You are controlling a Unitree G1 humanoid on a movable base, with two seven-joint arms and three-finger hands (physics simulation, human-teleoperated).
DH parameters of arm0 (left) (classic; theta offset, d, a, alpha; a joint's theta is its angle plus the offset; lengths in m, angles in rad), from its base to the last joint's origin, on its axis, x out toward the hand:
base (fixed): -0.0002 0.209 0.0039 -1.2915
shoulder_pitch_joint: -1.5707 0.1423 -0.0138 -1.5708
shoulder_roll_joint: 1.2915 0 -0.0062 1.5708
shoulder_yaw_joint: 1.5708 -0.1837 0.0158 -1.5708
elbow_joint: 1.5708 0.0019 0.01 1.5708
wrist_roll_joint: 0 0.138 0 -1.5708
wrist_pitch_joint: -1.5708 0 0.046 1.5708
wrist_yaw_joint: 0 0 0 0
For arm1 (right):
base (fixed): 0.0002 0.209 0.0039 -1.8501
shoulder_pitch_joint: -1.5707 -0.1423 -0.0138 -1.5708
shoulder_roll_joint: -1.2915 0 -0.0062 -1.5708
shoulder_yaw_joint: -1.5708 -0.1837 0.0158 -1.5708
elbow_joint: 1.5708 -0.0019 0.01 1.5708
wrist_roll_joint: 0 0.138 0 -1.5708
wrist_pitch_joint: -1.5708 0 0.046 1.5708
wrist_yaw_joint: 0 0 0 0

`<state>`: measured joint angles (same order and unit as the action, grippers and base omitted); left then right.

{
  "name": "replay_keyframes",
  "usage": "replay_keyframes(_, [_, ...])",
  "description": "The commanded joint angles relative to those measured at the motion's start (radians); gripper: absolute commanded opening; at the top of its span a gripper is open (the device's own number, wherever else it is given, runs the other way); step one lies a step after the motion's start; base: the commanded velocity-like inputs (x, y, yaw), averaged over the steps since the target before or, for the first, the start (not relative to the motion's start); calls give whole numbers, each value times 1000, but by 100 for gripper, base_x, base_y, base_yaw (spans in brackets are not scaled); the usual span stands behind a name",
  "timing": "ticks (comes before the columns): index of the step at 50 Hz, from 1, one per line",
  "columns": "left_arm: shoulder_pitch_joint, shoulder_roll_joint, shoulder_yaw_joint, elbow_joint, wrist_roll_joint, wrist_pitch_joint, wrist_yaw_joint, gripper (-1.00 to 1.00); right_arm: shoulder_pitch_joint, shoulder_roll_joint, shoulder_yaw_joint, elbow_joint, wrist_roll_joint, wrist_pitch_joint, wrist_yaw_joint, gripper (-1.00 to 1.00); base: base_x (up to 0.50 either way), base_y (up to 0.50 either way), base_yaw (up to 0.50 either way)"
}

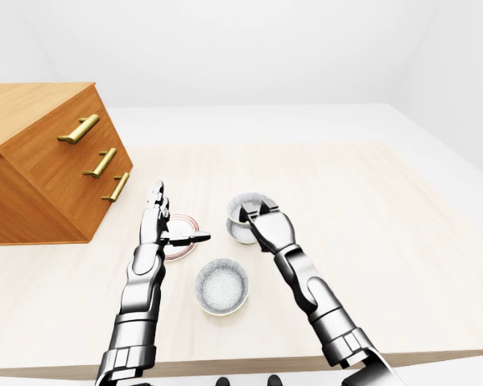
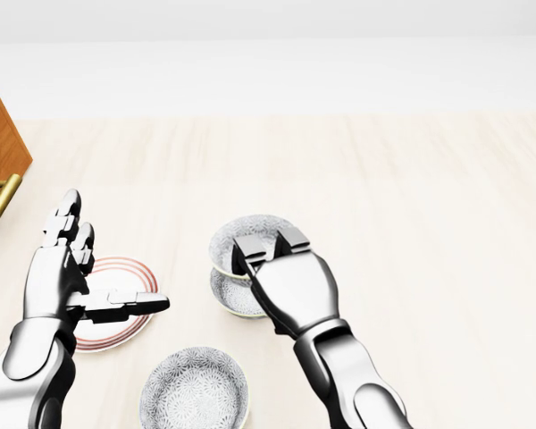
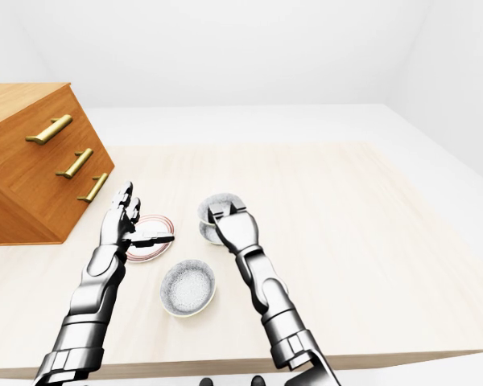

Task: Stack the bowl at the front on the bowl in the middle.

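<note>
My right hand [image 2: 270, 243] is shut on the rim of a white patterned bowl [image 2: 255, 225] near the middle of the head view. That bowl sits slightly tilted in or just over a second matching bowl [image 2: 230, 297]; I cannot tell if they touch. A third patterned bowl [image 2: 195, 391] stands alone on the table toward the bottom of the head view, left of my right forearm. My left hand [image 2: 107, 268] hovers open at the left, fingers straight and thumb out, with nothing in it.
A white plate with red rings [image 2: 125, 323] lies under my left hand. A wooden drawer cabinet with brass handles [image 1: 40, 161] stands at the table's left. The light wooden table [image 1: 370, 209] stretches to the right and top.
</note>
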<state>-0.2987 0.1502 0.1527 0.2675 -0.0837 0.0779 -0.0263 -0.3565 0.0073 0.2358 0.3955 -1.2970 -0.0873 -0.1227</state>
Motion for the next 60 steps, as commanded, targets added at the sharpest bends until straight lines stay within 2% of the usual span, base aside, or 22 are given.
replay_keyframes(1, [0,1,0,2,-2,-2,0,100,-6,7,7,23,-87,0,-39,-100,0,0,0])
replay_keyframes(13, [0,0,-1,9,-1,-7,0,100,-2,11,14,28,-97,0,-50,-100,0,0,0])
replay_keyframes(14, [0,0,0,9,-1,-7,0,100,-2,9,15,28,-103,0,-51,-86,0,0,0])
replay_keyframes(15, [0,0,-1,10,-1,-8,0,100,2,8,16,27,-105,0,-42,62,0,0,0])
replay_keyframes(16, [1,0,0,9,-1,-8,-1,100,6,8,17,19,-107,0,-45,100,0,0,0])
replay_keyframes(30, [4,-1,0,11,-1,-11,0,100,18,10,16,-30,-103,0,-26,100,0,0,0])
replay_keyframes(36, [3,-2,-1,8,-1,-9,1,100,-30,1,-37,-83,-30,0,29,100,0,0,0])
replay_keyframes(41, [5,0,1,-10,-1,3,3,100,-96,-26,-123,-187,158,0,167,100,0,0,0])
replay_keyframes(42, [4,1,1,-15,-1,8,3,100,-112,-26,-158,-228,250,0,236,100,0,0,0])
replay_keyframes(45, [4,2,1,-32,0,9,5,100,-138,-33,-199,-315,423,0,341,100,0,0,0])
replay_keyframes(48, [4,4,4,-55,-1,9,5,100,-143,-41,-219,-376,567,0,386,100,0,0,0])
replay_keyframes(50, [5,5,6,-65,0,9,5,100,-131,-39,-224,-408,657,0,401,100,0,0,0])
replay_keyframes(54, [7,8,10,-97,0,9,4,100,-97,-52,-236,-422,823,0,362,100,0,0,0])
replay_keyframes(60, [9,9,13,-132,2,9,2,100,-64,-31,-253,-501,1108,0,298,100,0,0,0])
